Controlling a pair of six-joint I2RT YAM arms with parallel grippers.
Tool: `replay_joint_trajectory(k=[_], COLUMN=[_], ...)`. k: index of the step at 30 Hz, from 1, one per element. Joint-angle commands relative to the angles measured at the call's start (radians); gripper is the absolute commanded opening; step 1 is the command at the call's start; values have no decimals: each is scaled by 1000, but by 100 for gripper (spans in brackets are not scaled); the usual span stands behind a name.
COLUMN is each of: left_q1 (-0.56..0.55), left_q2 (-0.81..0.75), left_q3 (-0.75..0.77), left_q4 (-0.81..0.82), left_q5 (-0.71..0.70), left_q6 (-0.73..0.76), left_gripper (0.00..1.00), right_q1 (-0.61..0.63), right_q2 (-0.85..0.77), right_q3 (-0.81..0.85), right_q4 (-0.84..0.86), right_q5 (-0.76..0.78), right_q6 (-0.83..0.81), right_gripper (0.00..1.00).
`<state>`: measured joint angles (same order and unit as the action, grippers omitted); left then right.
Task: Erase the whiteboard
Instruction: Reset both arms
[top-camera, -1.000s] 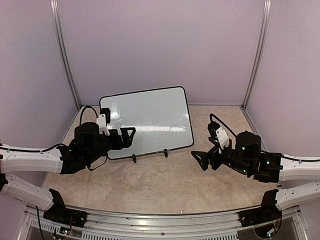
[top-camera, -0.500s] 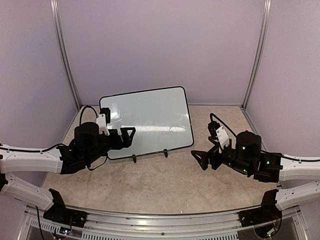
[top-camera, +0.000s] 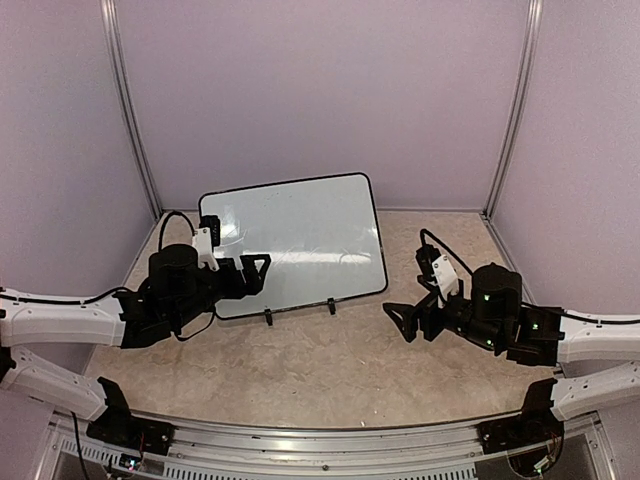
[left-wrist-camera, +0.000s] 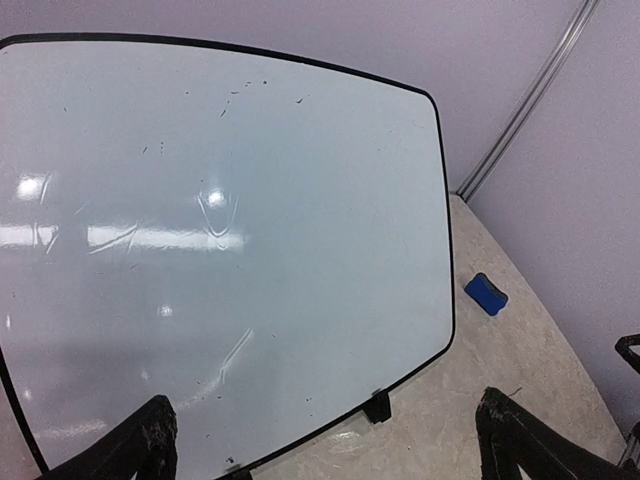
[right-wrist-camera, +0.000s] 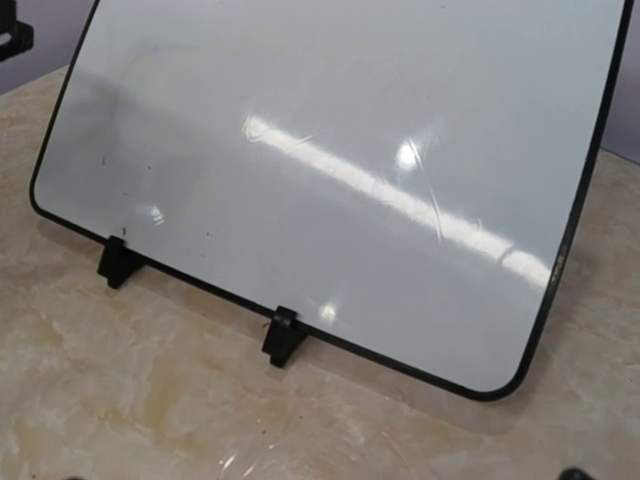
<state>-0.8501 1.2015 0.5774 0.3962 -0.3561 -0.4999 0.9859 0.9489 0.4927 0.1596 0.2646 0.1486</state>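
L pincer (top-camera: 256, 274): jaws apart, empty; glossy white rectangular black-rimmed whiteboard (top-camera: 300, 235) directly ahead. R pincer (top-camera: 400, 322): jaws apart, empty; same whiteboard ahead, not touching.

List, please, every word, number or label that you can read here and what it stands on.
None can be read. The whiteboard bears only faint specks and smears, no legible writing; the blue eraser shows no label.
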Motion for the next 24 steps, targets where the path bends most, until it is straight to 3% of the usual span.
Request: replay_joint_trajectory(k=[1,24], left_q1=[-7,-7], left_q2=[-3,8], left_q3=[15,7], left_q4=[24,39], left_q5=[-15,-18], left_q6=[8,-3], left_gripper=[99,99], right_q1=[-10,-16], right_q2=[-8,-10], right_q3=[-12,-19], right_q4=[23,25], right_q5=[-10,-13], right_q6=[2,2], right_gripper=[100,100])
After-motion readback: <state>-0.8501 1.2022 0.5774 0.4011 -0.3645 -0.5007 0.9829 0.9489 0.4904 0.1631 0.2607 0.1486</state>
